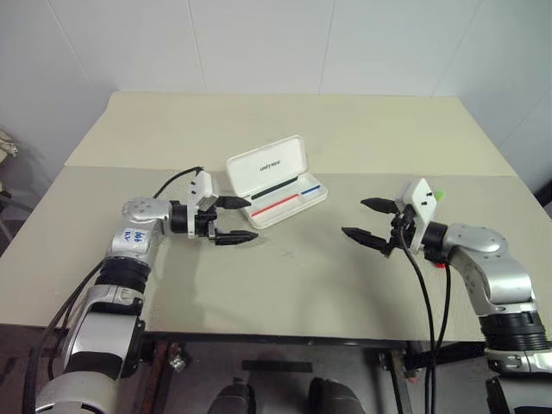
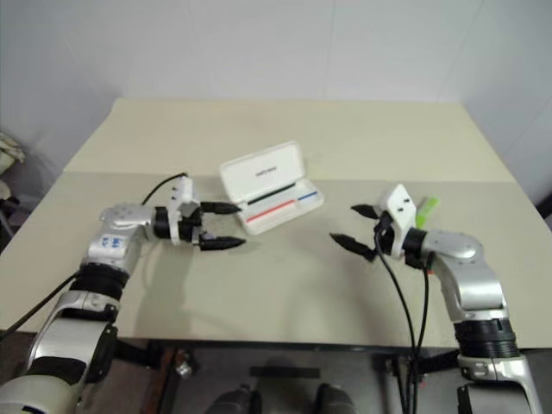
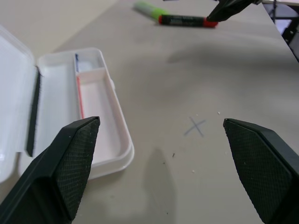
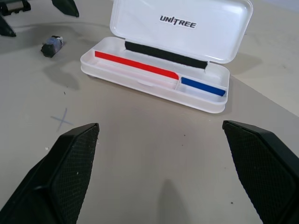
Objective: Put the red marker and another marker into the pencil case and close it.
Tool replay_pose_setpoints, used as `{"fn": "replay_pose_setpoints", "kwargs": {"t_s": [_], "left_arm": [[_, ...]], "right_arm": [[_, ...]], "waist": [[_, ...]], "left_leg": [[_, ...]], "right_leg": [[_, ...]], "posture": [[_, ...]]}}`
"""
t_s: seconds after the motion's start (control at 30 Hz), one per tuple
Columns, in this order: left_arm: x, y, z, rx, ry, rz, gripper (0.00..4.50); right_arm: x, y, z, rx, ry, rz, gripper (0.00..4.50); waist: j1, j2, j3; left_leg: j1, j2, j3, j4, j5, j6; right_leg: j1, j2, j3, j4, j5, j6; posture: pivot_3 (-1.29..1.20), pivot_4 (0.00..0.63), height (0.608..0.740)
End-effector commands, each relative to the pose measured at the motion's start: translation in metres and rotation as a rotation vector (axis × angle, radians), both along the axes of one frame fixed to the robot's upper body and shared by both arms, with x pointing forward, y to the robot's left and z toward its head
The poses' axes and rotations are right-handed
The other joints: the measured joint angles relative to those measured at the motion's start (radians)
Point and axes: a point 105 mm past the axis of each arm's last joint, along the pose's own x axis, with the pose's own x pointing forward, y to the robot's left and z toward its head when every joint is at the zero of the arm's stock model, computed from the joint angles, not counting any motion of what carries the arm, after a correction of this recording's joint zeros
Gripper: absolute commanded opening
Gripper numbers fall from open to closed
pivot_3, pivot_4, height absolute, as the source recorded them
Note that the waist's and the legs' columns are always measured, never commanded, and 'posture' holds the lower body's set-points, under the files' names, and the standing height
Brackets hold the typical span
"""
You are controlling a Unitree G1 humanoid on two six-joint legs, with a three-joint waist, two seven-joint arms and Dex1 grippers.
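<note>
The white pencil case (image 1: 289,200) lies open at the table's middle, lid (image 4: 180,28) standing up, tray holding no marker. My left gripper (image 1: 253,218) hovers open and empty just left of the case. On the right, my right gripper (image 1: 354,217) is open and empty too, pointing toward the case. The light green marker (image 3: 149,9) and the red marker (image 3: 187,21) lie side by side on the table by the right wrist. From the head, the green marker (image 2: 426,210) peeks out behind that wrist, and the red one is mostly hidden under it.
A small dark object (image 4: 51,46) lies on the table near the left gripper. A faint pencilled X (image 3: 196,126) marks the beige tabletop (image 1: 285,293) between the grippers. The table's front edge (image 1: 285,335) runs close to the arms.
</note>
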Motion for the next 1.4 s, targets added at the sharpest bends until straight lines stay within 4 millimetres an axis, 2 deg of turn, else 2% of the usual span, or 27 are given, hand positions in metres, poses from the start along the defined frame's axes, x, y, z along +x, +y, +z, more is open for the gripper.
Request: {"fn": "replay_pose_setpoints", "kwargs": {"t_s": [0.03, 0.47, 0.97, 1.13, 1.3, 1.4], "left_arm": [[0.006, -0.007, 0.007, 0.029, -0.018, -0.007, 4.50], [0.011, -0.019, -0.002, 0.106, 0.052, -0.078, 4.50], [0.025, -0.042, -0.016, 0.225, 0.039, -0.043, 4.50], [0.029, -0.042, -0.028, 0.324, 0.031, -0.011, 4.50], [0.037, -0.034, -0.041, 0.489, 0.009, 0.060, 4.50], [0.043, -0.027, -0.045, 0.560, -0.009, 0.117, 3.89]], "right_arm": [[-0.006, 0.000, 0.010, 0.032, -0.064, -0.022, 4.49], [-0.023, 0.005, -0.009, 0.072, -0.039, -0.080, 4.49], [-0.021, 0.008, -0.009, 0.082, -0.045, -0.091, 4.49], [-0.019, 0.009, -0.007, 0.079, -0.048, -0.090, 4.49], [-0.017, 0.008, -0.005, 0.075, -0.052, -0.087, 4.49], [-0.016, 0.007, -0.004, 0.073, -0.054, -0.087, 4.50]], "waist": [[0.003, 0.000, 0.000], [0.005, -0.001, 0.001], [0.006, -0.001, 0.001], [0.005, -0.001, 0.001], [0.004, -0.001, 0.001], [0.003, -0.002, 0.000]], "left_leg": [[0.000, 0.000, 0.000, 0.000, 0.000, 0.000], [-0.004, 0.000, 0.000, 0.006, -0.002, 0.004], [-0.010, -0.001, -0.001, 0.013, -0.005, 0.009], [-0.010, -0.001, 0.000, 0.013, -0.005, 0.009], [-0.009, -0.001, 0.000, 0.013, -0.005, 0.009], [-0.008, -0.001, 0.000, 0.014, -0.006, 0.011]], "right_leg": [[0.000, 0.000, 0.000, 0.000, 0.000, 0.000], [-0.001, 0.000, 0.001, 0.000, 0.001, 0.002], [-0.002, 0.000, 0.001, -0.002, 0.004, 0.005], [-0.002, 0.000, 0.001, -0.002, 0.004, 0.005], [-0.002, 0.000, 0.001, -0.001, 0.005, 0.005], [-0.002, 0.000, 0.001, 0.001, 0.006, 0.003]], "posture": [[0.00, 0.150, 0.740], [0.00, 0.150, 0.740], [0.00, 0.150, 0.740], [0.00, 0.150, 0.740], [0.00, 0.150, 0.740], [0.00, 0.150, 0.740]]}}
